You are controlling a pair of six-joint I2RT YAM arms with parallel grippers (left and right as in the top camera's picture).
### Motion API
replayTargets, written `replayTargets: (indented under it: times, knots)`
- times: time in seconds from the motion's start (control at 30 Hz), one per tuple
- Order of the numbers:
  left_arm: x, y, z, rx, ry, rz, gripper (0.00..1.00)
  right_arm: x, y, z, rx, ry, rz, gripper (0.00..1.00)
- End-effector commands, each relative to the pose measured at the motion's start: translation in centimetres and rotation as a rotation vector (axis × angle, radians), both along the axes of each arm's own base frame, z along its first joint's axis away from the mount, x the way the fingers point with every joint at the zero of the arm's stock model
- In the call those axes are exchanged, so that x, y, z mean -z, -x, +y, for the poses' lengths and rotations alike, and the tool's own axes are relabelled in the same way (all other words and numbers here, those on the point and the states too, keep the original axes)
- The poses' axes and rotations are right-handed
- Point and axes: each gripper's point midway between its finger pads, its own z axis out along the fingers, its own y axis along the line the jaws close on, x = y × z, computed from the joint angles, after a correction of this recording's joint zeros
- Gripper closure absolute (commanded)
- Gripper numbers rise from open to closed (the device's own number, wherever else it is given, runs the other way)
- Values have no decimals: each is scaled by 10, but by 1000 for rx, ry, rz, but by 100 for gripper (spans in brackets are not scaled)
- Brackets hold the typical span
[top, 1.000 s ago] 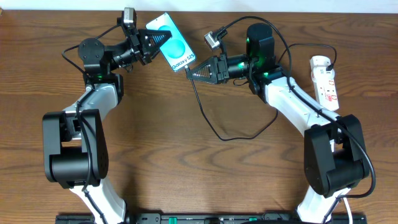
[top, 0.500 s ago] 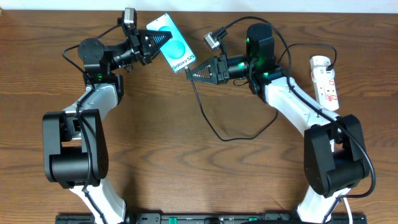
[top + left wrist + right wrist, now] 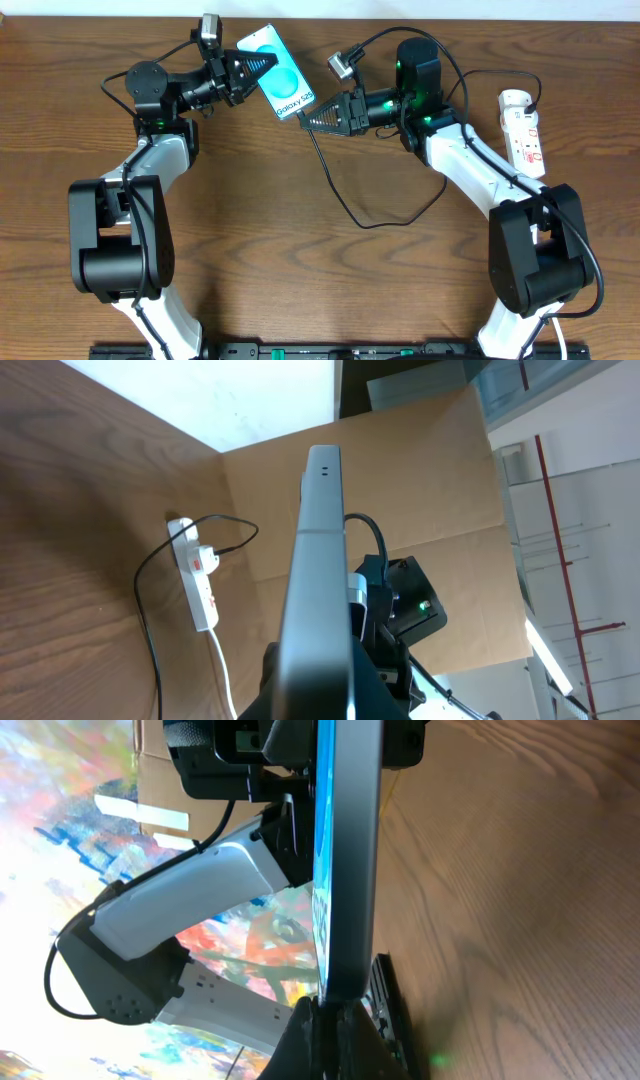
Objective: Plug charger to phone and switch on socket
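- The brown wooden table (image 3: 300, 280) is taken up mostly by the two arms, which are reached toward each other at its far side.
- The power strip (image 3: 524, 130) is laid at the right edge, well apart from both grippers, with its long axis running away from the robot. A white plug is seated in its far end. The right arm is the nearer one to it.
- The phone (image 3: 283, 75) is held clear of the table with its teal screen turned upward. Its long axis runs on a slant from far-left to near-right, and the end marked "Galaxy S25" is pointed toward the right arm.
- The left gripper (image 3: 262, 68) is closed on the phone's left long edge, so the text end is left free.
- The charger (image 3: 335, 195) is hung in a slack loop across the table below the right gripper (image 3: 307, 118), which is closed on its free end.
- The right gripper is set just beside the phone's text end, its fingers aimed across the phone's long axis. In the right wrist view the phone's thin edge (image 3: 350, 850) is seen straight ahead of the fingers.
- The plug tip sticks out of the fingers, up to the phone's text end, but it cannot be told whether it is seated yet; judged from the alignment, insertion is under way.
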Motion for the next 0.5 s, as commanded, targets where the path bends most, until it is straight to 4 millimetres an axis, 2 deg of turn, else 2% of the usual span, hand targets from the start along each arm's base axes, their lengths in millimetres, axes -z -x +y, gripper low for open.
replayTargets:
  times: [0.0, 0.47]
  knots:
    - [3, 22, -13, 135, -54, -56, 92, -4, -13, 1, 65, 6, -36, 99]
    - [6, 28, -15, 174, -67, -56, 93, -4, -13, 1, 65, 6, -32, 99]
